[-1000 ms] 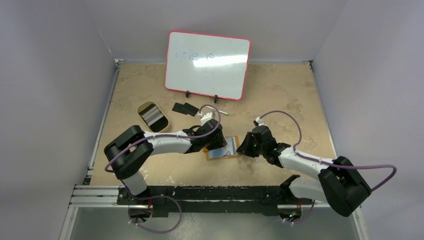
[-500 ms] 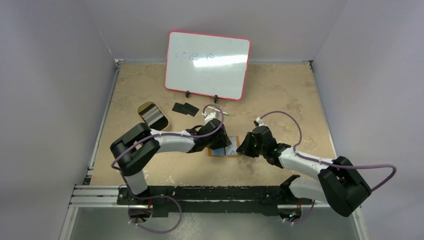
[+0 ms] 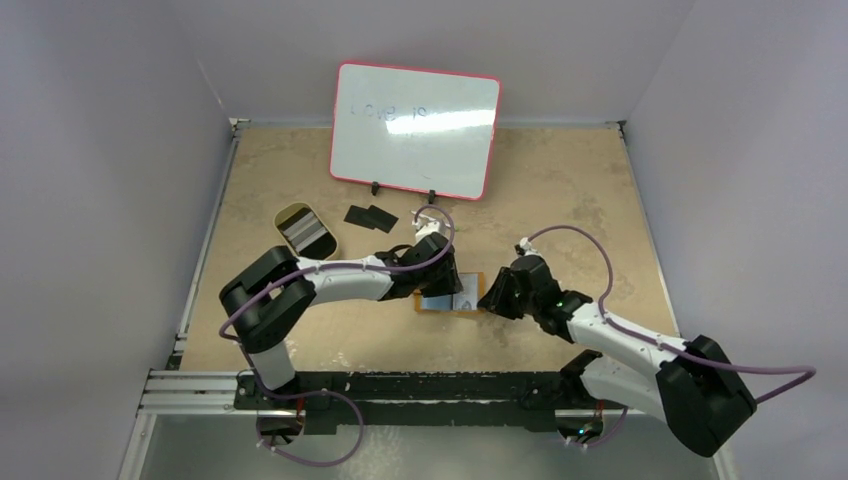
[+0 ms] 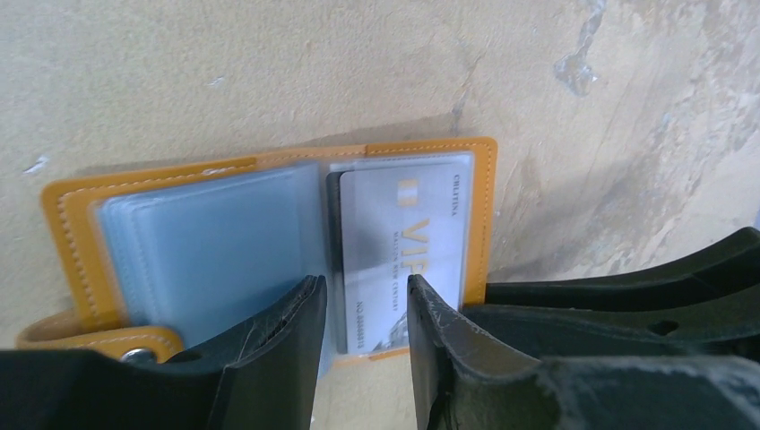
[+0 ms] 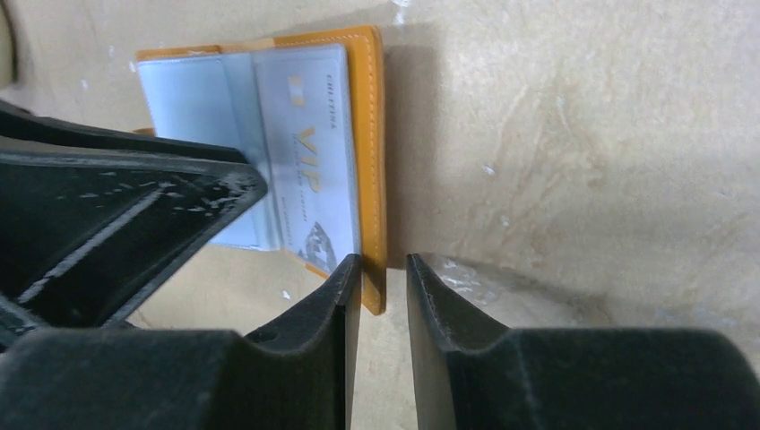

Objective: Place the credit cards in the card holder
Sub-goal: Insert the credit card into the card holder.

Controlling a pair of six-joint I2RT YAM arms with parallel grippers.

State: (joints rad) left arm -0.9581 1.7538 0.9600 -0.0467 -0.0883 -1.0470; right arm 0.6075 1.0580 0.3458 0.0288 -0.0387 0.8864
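The orange-tan card holder lies open on the table, also in the left wrist view and the right wrist view. A pale card marked VIP sits in its right clear sleeve, with a dark edge beside it. Bluish sleeves fill the left half. My left gripper hovers over the holder's near edge, jaws a little apart and empty. My right gripper is at the holder's right corner, jaws narrowly apart and empty. Two black cards lie at the back.
An oval tan tin dish stands at the left. A whiteboard stands at the back, with a slim pen in front of it. The right gripper's fingers show close beside the left one.
My left gripper has moved right, further over the holder. My right gripper has shifted slightly nearer and its arm has swung outward. The holder has shifted slightly right and turned a little straighter.
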